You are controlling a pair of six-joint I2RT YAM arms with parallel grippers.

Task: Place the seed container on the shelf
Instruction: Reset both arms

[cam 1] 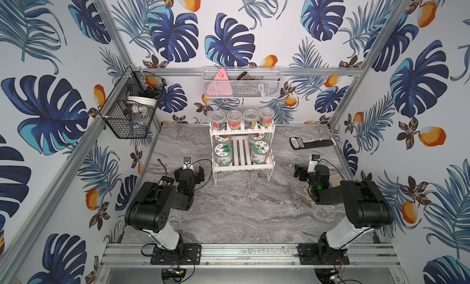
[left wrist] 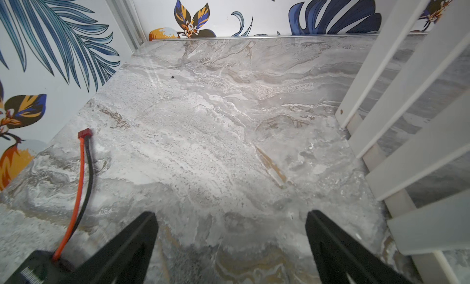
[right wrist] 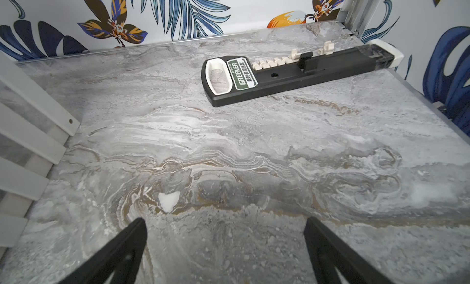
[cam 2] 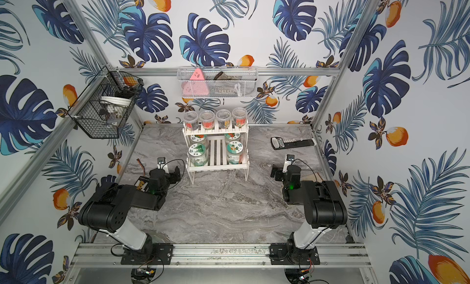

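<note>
**Currently moving: nothing held**

Top views: four clear lidded cups [cam 1: 234, 118] with dark and red contents are seen in a row on the upper tier of the shelf [cam 1: 241, 153]. These are taken to be seed containers, though which one is the task's cannot be told. Four labelled jars [cam 1: 223, 154] are stood on the lower tier. No cup is seen on the marble table [cam 1: 241, 206].

Left wrist: the left gripper [left wrist: 230, 214] is spread wide, with nothing between the jaws. Shelf slats are seen alongside.

Right wrist: the right gripper [right wrist: 225, 219] is likewise spread and empty. A black GREENER tool [right wrist: 292, 74] is seen ahead on the table.

Handling, judged: light, thin, stiff plastic with smooth walls. A cup is best gripped gently across the wall, below the lid.
</note>
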